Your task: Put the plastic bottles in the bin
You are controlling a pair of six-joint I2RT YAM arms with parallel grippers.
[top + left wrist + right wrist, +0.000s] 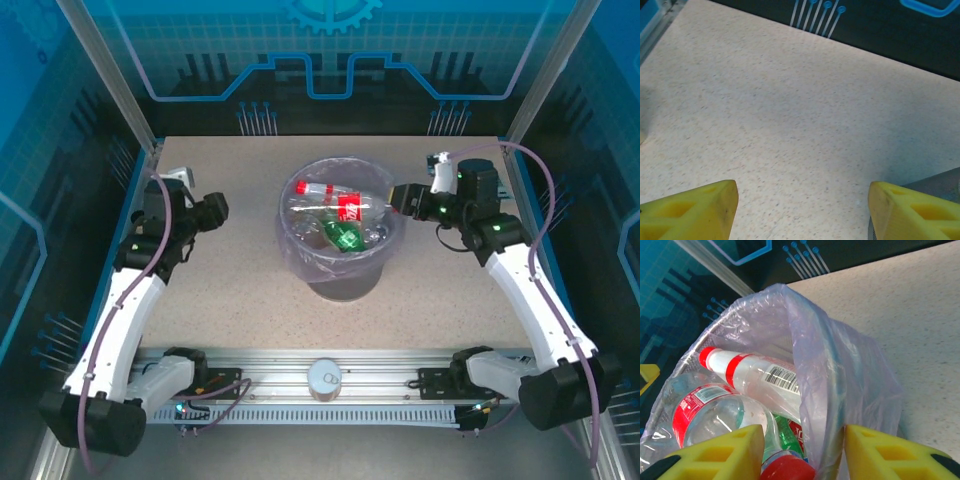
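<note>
Top view: I log the bin [300,255] at the middle of the table [230,290] with bottles [340,208] lying inside it, the left gripper [215,208] well to its left and the right gripper [400,197] at its right rim. Left wrist: left gripper [802,189] spread wide above bare table [790,100]. Right wrist: right gripper [803,430] at the bin's bag [810,340], with the bag's rim and a red cap [787,471] between its parted fingers [730,450], so I cannot tell whether they pinch anything; bottles [755,375] lie in the bag.
</note>
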